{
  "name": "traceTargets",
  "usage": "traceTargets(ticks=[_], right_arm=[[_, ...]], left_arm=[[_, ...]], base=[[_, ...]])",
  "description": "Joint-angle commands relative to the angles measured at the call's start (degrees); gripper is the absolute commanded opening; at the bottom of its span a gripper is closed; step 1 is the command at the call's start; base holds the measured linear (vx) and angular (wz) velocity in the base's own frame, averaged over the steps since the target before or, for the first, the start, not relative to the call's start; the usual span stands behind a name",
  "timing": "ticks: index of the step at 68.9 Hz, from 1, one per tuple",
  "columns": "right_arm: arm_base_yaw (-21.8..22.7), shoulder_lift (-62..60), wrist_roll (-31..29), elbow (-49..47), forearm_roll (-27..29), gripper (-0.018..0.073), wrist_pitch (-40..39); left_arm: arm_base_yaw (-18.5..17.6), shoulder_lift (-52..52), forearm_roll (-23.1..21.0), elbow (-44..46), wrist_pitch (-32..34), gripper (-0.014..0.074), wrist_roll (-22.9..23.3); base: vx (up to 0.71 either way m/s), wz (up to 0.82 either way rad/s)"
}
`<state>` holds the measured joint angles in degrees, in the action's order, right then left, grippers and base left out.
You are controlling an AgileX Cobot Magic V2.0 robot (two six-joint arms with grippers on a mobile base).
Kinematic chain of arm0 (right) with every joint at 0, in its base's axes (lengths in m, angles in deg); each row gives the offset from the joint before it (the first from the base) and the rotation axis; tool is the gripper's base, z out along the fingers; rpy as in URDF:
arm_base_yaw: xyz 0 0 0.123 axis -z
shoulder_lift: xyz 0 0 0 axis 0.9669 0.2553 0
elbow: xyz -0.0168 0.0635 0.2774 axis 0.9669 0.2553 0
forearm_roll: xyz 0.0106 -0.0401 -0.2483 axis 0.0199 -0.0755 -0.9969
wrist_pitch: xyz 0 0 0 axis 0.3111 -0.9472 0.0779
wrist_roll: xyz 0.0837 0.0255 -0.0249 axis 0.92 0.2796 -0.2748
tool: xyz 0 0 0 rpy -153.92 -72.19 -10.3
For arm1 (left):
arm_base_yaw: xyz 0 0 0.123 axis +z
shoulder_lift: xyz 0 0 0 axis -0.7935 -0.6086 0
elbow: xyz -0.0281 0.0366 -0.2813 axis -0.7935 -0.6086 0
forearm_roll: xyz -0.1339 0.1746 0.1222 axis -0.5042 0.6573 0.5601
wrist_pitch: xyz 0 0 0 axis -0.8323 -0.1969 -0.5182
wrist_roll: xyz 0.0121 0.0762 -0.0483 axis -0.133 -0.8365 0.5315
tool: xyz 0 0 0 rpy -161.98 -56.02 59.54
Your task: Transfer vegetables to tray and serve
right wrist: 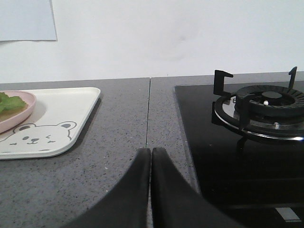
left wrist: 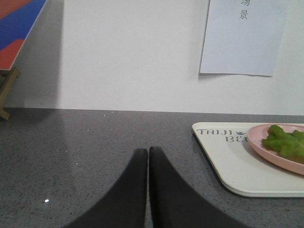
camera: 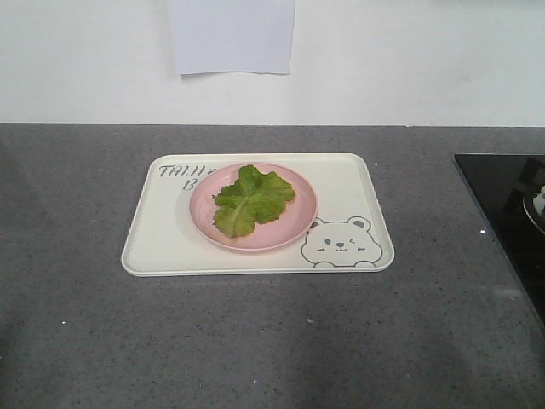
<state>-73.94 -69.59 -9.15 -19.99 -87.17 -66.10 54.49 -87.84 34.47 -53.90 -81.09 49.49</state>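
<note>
Front-facing view shows the ruffled green lettuce leaf (camera: pixel 252 199) on a round pink plate (camera: pixel 204 223) atop the cream rectangular bear-printed plastic tray (camera: pixel 153 251). Both black grippers, left gripper (left wrist: pixel 148 153) and right gripper (right wrist: pixel 151 153), sit closed and empty; lifting unevenly could slide the plate.

Counter (camera: pixel 77 341) open left of and in front of tray (camera: pixel 153 256). Right side: stove burner (right wrist: pixel 266 107) with raised pan supports blocks low passes.

At bottom centre the right hand (right wrist: pixel 150 156) hangs over the grey bench (right wrist: pixel 123 118), fingers pressed together. The tray (right wrist: pixel 71 111) lies at left, carrying a pink plate (right wrist: pixel 19 111) with lettuce (right wrist: pixel 9 103). A burner (right wrist: pixel 263 102) sits at right.
</note>
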Motion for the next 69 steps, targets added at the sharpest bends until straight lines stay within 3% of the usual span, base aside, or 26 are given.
traceTargets(ticks=[1,69], right_arm=[[0.46,-0.16,0.07,0.40,-0.66,-0.0003,-4.88],[0.46,-0.16,0.07,0.40,-0.66,-0.0003,-4.79]], left_arm=[[0.17,0.79,-0.43,-0.30,3.95,-0.0008,0.30],[0.17,0.79,-0.43,-0.30,3.95,-0.0008,0.30]], base=[[0.00,0.00],[0.00,0.00]])
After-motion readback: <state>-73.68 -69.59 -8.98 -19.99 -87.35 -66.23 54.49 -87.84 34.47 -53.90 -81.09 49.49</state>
